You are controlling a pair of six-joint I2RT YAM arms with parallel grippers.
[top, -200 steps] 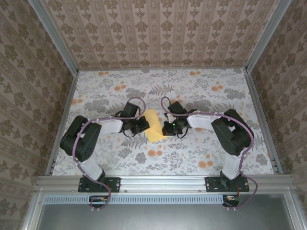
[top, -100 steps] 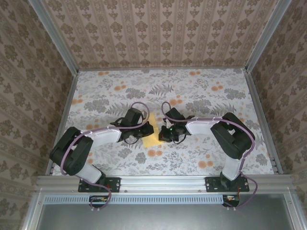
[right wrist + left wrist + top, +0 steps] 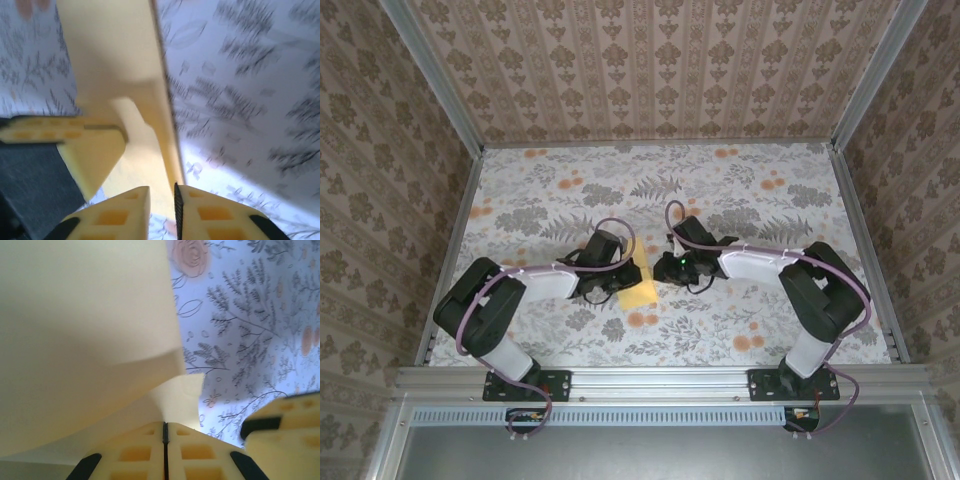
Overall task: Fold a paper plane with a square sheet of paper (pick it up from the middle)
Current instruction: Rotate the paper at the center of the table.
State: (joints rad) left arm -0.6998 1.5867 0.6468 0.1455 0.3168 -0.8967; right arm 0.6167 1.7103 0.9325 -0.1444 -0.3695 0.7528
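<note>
Right end effector [image 3: 162,196]: jaws just cracked apart after clamping; fold edge of square sheet of paper [image 3: 115,55] runs between them. Left end effector [image 3: 164,432]: clamped shut on sheet. Sheet low over tabletop [image 3: 260,315] centre. Likely crease pressed, right letting go.

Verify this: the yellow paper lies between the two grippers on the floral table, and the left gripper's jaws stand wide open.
Wrong on the jaws. The left wrist view shows the left gripper shut, its jaws pressed together on an edge of the yellow paper. The rest stands: the paper lies between it and the right gripper on the floral table.
</note>
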